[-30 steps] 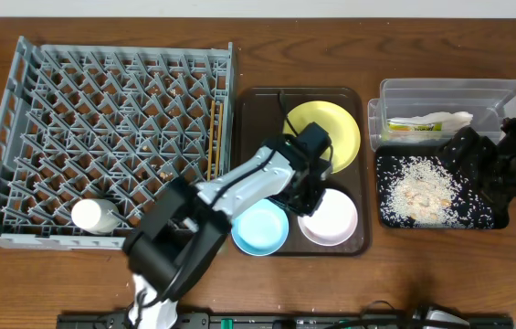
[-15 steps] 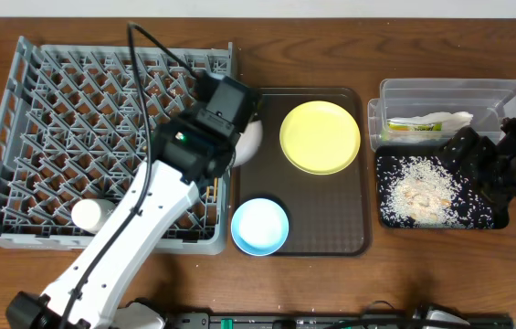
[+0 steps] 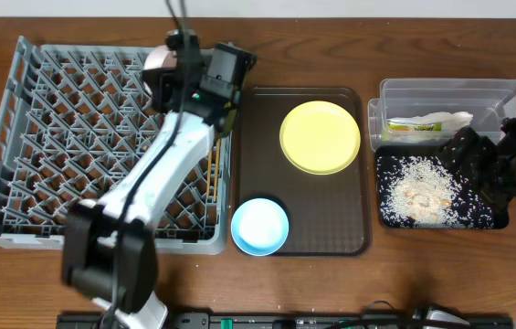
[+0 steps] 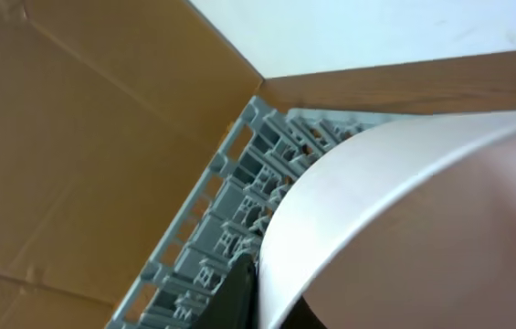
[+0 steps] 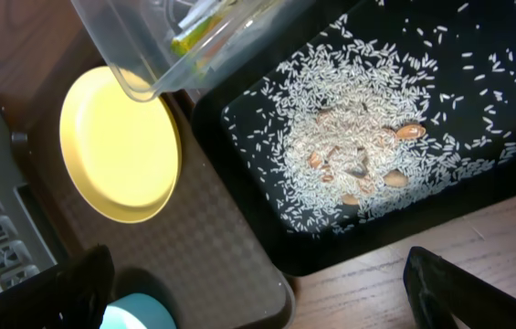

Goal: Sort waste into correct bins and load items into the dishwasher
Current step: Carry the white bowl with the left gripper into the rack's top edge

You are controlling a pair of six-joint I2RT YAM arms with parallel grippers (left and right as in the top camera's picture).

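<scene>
left gripper [image 3: 187, 80] recorded as clamped on the rim of the white bowl [image 4: 394, 210]. the bowl is held tilted above the back right part of the grey rack [image 3: 66, 155]; contact with the pegs cannot be told. right gripper [image 5: 267, 297] noted spread wide with nothing held, hovering at the black tray [image 3: 495, 217], where rice crumbs [image 5: 358, 155] are scattered. yellow plate [image 3: 321, 137] and light-blue bowl [image 3: 259, 226] are seen apart on the brown tray [image 3: 331, 228].
</scene>
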